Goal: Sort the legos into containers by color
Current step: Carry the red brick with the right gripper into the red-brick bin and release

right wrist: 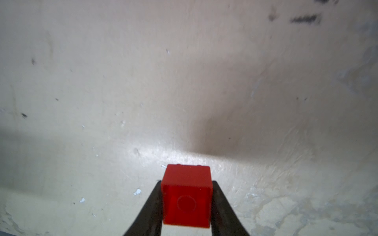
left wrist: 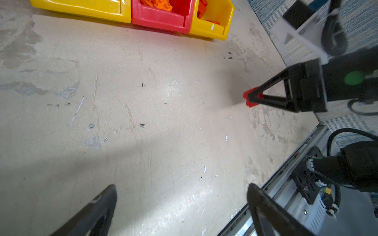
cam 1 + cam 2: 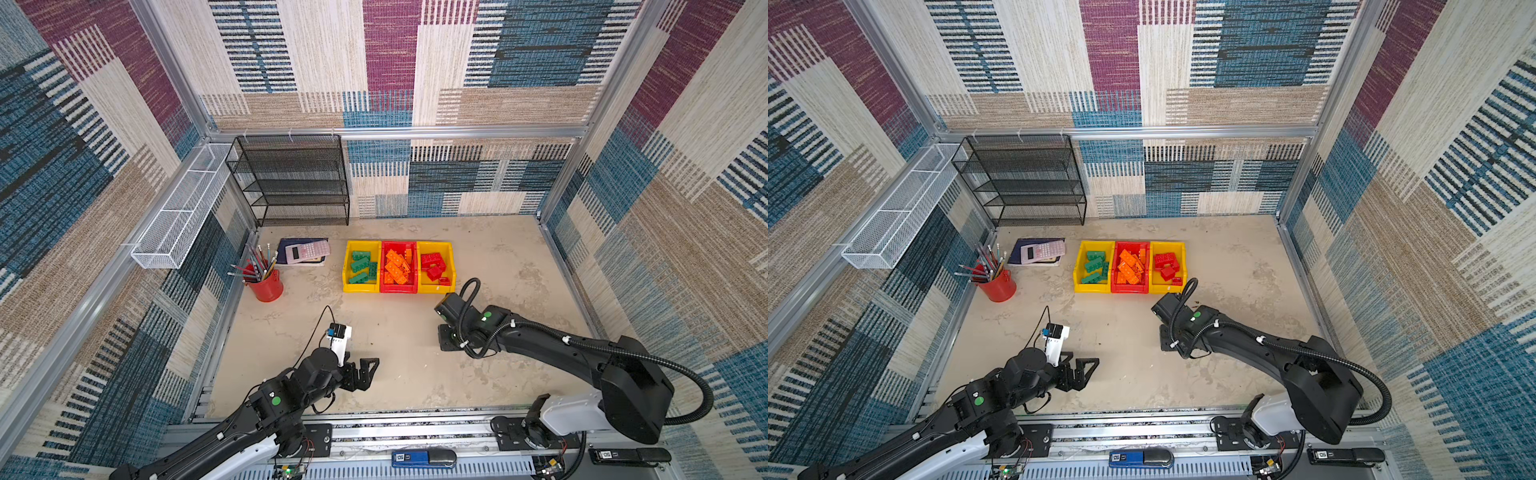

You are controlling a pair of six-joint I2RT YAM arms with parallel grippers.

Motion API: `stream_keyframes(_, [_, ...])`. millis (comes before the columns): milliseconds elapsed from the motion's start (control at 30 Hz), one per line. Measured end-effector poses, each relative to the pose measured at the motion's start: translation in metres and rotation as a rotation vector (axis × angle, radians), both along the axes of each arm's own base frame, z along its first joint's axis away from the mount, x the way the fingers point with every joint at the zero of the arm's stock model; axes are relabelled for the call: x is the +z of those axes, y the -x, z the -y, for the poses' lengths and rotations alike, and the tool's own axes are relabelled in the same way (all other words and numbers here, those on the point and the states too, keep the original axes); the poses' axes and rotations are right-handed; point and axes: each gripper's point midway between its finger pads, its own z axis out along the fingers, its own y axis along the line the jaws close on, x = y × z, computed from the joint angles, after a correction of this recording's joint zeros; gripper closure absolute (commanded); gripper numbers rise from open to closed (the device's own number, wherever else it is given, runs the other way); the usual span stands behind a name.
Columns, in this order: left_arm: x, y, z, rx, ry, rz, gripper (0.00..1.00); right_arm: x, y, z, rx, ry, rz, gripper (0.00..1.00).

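Right gripper: jaws pinched on a small red square brick, hollow underside turned to the wrist camera. The brick is held low over the table; whether it is lifted or touching cannot be told. In both top views the grip itself is hidden under the wrist.

Left gripper: jaws spread wide, nothing held, parked at 8 o'clock of the right gripper, well apart.

Progress: nearly done, by the look of it. Green legos are gathered in the left yellow bin, orange legos in the red bin, red legos in the right yellow bin. No other loose brick is seen on the table. Left to do: the held brick is to be carried to the right yellow bin, at 12 o'clock of the right gripper, near.

Edges and room: the path to the bin is open table. The bin's front wall is to be cleared before release, so lift is needed. The three bins are set touching side by side, so a drop drifting toward 11 o'clock could land among the orange. A pencil cup stands between 9 and 10 o'clock, well apart. The cage wall at 3 o'clock and the front rail at 6 o'clock are not close.
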Motion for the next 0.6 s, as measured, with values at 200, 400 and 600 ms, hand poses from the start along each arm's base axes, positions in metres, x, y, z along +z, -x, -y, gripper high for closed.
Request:
stream_keyframes(200, [-0.005, -0.001, 0.0, 0.005, -0.026, -0.016, 0.0, 0.043, -0.069, -0.007, -0.045, -0.004, 0.138, 0.63])
stream_keyframes(400, [0.012, -0.01, 0.0, 0.033, -0.027, 0.017, 0.01, 0.075, -0.148, 0.003, -0.085, -0.014, 0.258, 0.63])
stream_keyframes(600, [0.024, -0.017, -0.007, 0.074, -0.053, 0.054, 0.01, 0.058, -0.196, 0.009, -0.066, 0.024, 0.264, 0.57])
